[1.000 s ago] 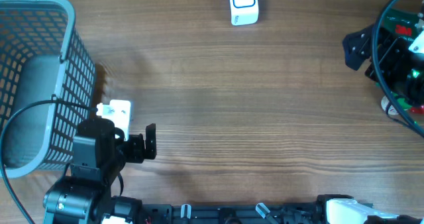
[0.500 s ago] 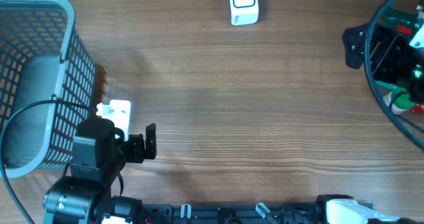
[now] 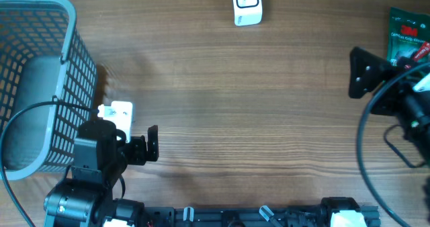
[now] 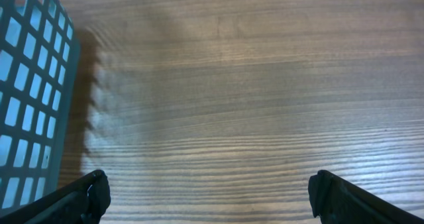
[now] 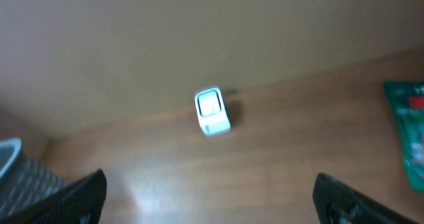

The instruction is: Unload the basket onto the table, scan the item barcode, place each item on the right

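Observation:
The item, a green packet (image 3: 408, 35) with a red label, lies flat at the table's far right and shows at the right edge of the right wrist view (image 5: 409, 131). A white scanner (image 3: 246, 4) with blue trim stands at the far middle edge, and the right wrist view has the scanner (image 5: 211, 111) well ahead of the fingers. My right gripper (image 5: 209, 197) is open and empty, raised above the table, with its arm (image 3: 396, 99) just on the near side of the packet. My left gripper (image 4: 209, 194) is open over bare wood beside the basket.
A grey-blue mesh basket (image 3: 40, 25) stands at the far left, its wall (image 4: 26, 85) just left of the left fingers. A black cable (image 3: 366, 160) loops from the right arm. The left arm (image 3: 101, 160) sits at the near left.
The right arm has drawn back toward the near edge, uncovering the green packet. The left arm has not moved.

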Controlling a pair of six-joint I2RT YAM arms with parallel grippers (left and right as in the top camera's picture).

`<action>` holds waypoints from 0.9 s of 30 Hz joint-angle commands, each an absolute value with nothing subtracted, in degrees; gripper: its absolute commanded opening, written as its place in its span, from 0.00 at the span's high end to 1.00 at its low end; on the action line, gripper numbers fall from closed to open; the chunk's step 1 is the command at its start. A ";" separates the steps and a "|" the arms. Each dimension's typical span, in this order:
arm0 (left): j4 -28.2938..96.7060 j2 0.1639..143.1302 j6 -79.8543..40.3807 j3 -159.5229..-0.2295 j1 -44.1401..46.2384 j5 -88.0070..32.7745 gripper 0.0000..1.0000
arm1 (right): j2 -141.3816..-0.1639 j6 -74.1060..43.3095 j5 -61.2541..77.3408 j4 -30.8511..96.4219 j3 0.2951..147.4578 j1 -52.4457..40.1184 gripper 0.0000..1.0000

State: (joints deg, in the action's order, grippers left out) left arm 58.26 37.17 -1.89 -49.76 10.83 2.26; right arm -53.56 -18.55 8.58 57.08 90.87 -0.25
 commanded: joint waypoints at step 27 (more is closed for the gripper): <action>58.11 36.86 -2.42 -49.43 11.14 2.00 0.00 | -5.89 -83.90 -14.46 27.14 19.86 -0.58 0.00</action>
